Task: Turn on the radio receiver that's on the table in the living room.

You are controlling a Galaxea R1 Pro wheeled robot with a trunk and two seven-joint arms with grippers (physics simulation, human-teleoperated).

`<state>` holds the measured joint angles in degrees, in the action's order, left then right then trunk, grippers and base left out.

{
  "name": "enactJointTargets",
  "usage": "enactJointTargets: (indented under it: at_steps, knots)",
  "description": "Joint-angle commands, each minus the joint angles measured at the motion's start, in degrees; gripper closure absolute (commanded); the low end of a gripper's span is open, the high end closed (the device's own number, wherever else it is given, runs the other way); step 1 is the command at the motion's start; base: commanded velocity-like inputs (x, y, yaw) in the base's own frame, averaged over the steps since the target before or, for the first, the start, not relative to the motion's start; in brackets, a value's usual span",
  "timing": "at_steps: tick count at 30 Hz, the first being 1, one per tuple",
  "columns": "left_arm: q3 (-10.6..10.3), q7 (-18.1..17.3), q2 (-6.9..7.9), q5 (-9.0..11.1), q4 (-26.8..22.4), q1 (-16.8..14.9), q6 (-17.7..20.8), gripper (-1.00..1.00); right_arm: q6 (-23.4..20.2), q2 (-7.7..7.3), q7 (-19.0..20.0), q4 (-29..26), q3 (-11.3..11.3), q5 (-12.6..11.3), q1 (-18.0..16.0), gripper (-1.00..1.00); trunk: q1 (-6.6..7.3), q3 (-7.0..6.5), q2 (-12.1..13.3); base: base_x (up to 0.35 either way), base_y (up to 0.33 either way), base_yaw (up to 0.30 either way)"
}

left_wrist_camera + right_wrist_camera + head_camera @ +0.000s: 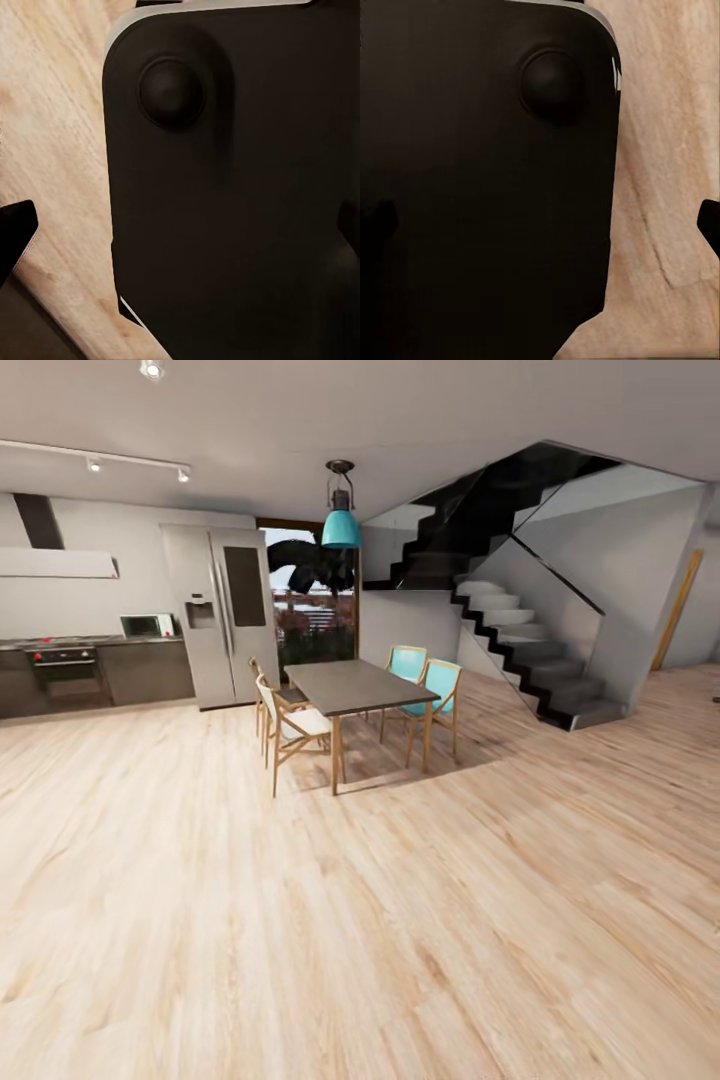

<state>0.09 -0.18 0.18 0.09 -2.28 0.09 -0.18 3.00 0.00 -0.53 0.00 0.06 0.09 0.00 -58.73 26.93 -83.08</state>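
Dining table (355, 685) (kitchen behind)

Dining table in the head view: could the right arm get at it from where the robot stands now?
Probably not. The dining table stands far across open wood floor, near the fridge and stairs. The right wrist view looks down on the robot's dark base, so that arm seems tucked low. The robot would have to drive closer.

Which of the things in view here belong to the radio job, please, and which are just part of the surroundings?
Belonging to the job:
- Nothing yet; this is the kitchen-dining area.

Just surroundings:
- dark dining table
- two teal chairs
- two wooden chairs
- fridge
- staircase
- teal pendant lamp
- wood floor
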Motion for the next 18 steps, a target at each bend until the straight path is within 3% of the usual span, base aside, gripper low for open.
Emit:
enactJointTargets:
  at_steps: [1,18]
  knots:
    - [0.0,0.0,0.0,0.0,0.0,0.0,0.0,-1.0,0.0,0.0,0.0,0.0,-0.05,-0.1,0.0,-1.0,0.0,0.0,0.0,0.0,0.0,-0.287]
    - [0.0,0.0,0.0,0.0,0.0,0.0,0.0,-1.0,0.06,-0.03,0.0,0.0,-0.33,-0.62,0.0,-1.0,0.0,0.0,0.0,0.0,0.0,-0.289]
